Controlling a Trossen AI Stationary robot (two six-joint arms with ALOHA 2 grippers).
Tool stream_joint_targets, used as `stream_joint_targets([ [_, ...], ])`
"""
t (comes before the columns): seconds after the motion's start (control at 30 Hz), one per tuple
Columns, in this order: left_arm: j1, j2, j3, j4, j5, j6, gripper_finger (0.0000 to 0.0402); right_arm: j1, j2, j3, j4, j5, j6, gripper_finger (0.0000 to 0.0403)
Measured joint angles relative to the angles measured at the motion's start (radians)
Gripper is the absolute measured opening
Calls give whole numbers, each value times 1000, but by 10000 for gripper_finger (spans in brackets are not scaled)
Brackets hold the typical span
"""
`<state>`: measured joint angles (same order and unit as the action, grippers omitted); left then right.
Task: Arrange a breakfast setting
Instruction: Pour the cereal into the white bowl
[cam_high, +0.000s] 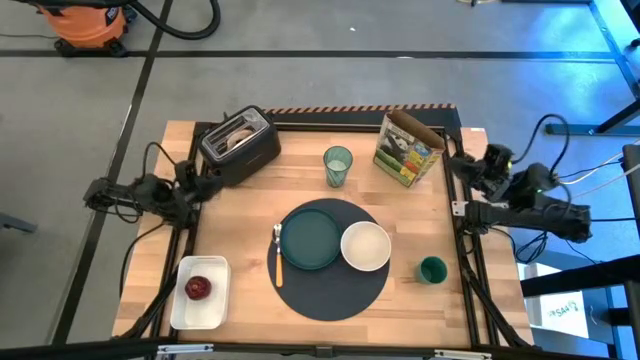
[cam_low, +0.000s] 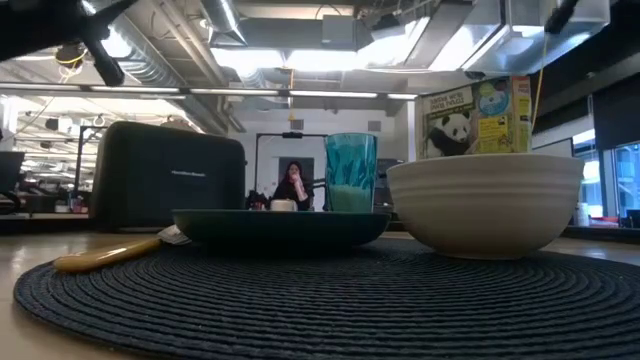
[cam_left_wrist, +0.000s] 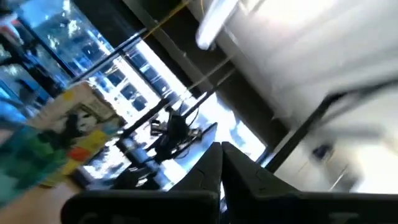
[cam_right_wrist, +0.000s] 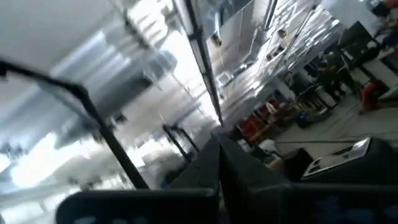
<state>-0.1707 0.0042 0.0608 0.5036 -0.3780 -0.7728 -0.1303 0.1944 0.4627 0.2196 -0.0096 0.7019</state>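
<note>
A round dark mat (cam_high: 332, 290) lies at the table's near middle. On it rest a dark teal plate (cam_high: 310, 240), a white bowl (cam_high: 365, 246) and a small yellow-handled utensil (cam_high: 278, 258). A translucent green tumbler (cam_high: 338, 165) stands beyond the mat. A bagel (cam_high: 236, 135) sticks in the slots of a black toaster (cam_high: 240, 150). A red apple (cam_high: 197, 288) lies in a white tray (cam_high: 205, 312). My left gripper (cam_left_wrist: 221, 163) is shut and empty at the table's left edge, beside the toaster. My right gripper (cam_right_wrist: 219, 155) is shut and empty at the right edge.
A panda cereal box (cam_high: 408, 148) stands at the far right and a small dark green cup (cam_high: 432, 270) to the right of the mat. In the low view a person (cam_low: 293, 186) shows far off in the room behind the table.
</note>
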Motion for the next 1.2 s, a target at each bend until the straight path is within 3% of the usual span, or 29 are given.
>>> stream_joint_targets([
  [0.1,0,21,34,-5,-4,2,0,0,94,101,-78,-94,-91,0],
  [0.23,0,74,115,-1,2,83,0,0,200,197,-168,-167,-80,0],
  [0.27,0,95,140,-3,1,111,0,-1,220,226,-228,-144,-87,0],
  [0.47,0,283,343,-106,-10,182,0,-1,316,492,-790,225,-254,0],
  [0.67,0,498,580,-388,-156,329,8,-1,378,666,-923,256,-417,16],
  [0.8,1,628,685,-420,-293,473,37,-1,378,708,-1089,341,-418,71],
  [0.87,9,692,731,-420,-311,519,59,-1,377,708,-1176,387,-390,113],
  [1.07,98,851,828,-427,-213,565,131,-1,375,673,-1373,539,-219,251],
  [1.2,185,933,878,-427,-154,519,150,-1,377,592,-1418,527,-175,307],
])
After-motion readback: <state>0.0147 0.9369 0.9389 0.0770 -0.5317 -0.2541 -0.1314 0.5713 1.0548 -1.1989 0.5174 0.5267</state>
